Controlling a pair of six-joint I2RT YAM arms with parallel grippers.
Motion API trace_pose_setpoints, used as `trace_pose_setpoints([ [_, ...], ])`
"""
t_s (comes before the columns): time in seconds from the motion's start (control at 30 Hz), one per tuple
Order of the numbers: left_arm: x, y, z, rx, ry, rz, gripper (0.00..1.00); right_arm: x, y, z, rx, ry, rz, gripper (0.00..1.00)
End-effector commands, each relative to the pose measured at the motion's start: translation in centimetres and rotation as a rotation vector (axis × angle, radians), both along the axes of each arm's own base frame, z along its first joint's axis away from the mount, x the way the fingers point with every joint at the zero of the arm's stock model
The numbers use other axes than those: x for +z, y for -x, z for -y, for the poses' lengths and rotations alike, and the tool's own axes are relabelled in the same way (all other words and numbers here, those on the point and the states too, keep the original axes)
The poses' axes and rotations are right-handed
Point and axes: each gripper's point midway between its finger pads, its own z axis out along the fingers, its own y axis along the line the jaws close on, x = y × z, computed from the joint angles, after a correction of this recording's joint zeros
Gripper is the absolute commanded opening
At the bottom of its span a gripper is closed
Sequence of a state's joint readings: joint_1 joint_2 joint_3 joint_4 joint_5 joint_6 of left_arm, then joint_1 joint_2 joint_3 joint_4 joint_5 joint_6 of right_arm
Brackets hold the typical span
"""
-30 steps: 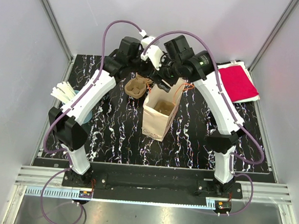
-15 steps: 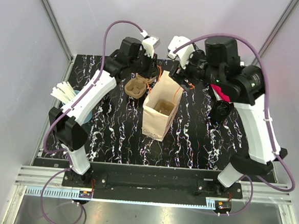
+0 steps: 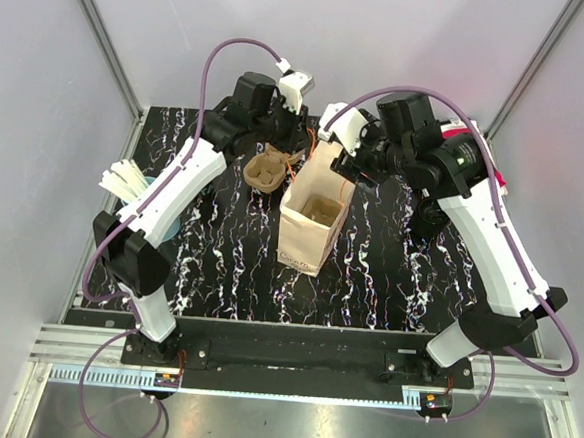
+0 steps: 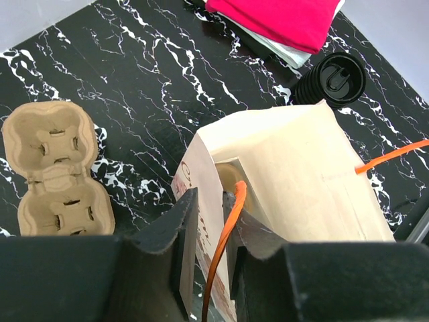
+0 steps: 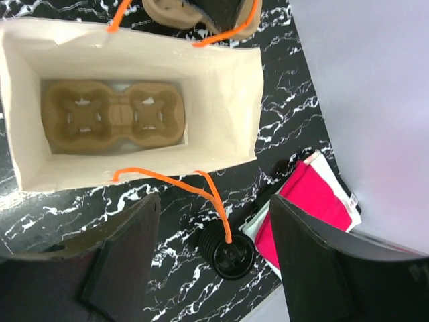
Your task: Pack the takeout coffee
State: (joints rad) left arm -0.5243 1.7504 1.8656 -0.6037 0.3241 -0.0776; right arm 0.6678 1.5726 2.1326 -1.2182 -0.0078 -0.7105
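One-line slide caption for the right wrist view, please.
Open right gripper above one edge of the paper bag, a cup carrier lying at its bottom.

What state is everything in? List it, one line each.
Bag: standing, mouth open.
Tray in bag: flat on the bottom, empty.
Tray on table: empty, beside the bag.
Lids: stacked on the table.
Left pincer: nearly shut at the bag handle.
Right pincer: open, empty.
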Motion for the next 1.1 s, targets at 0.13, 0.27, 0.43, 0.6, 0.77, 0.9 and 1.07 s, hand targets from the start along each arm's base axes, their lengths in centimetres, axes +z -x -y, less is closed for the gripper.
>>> trace_pose_setpoints([
  [0.13,4.4,0.6,-0.5,-0.007,0.021,0.128,0.19,0.8,-2.4,2.3,-0.052,0.016,0.101,0.69],
  [0.27,4.7,0.6,-0.5,-0.008,0.014,0.136,0.15,-0.6,-3.7,3.2,-0.07,0.033,0.084,0.61],
  [0.43,4.6,0.2,-0.3,-0.004,-0.008,0.144,0.0,-1.9,-3.8,2.4,-0.03,0.003,0.034,0.17],
  [0.6,6.0,-0.7,0.8,-0.021,-0.034,0.202,0.0,1.1,-3.8,2.2,-0.058,-0.074,0.083,0.0],
  [0.77,10.3,-0.4,2.4,-0.047,-0.011,0.301,0.0,7.3,-3.1,2.8,-0.097,-0.185,0.202,0.0],
  [0.9,12.2,0.4,3.1,-0.058,0.01,0.348,0.0,10.3,-2.0,3.3,-0.099,-0.243,0.25,0.0],
  [1.07,13.2,1.8,3.4,-0.079,0.036,0.369,0.04,11.0,-1.1,4.0,-0.11,-0.247,0.26,0.0],
])
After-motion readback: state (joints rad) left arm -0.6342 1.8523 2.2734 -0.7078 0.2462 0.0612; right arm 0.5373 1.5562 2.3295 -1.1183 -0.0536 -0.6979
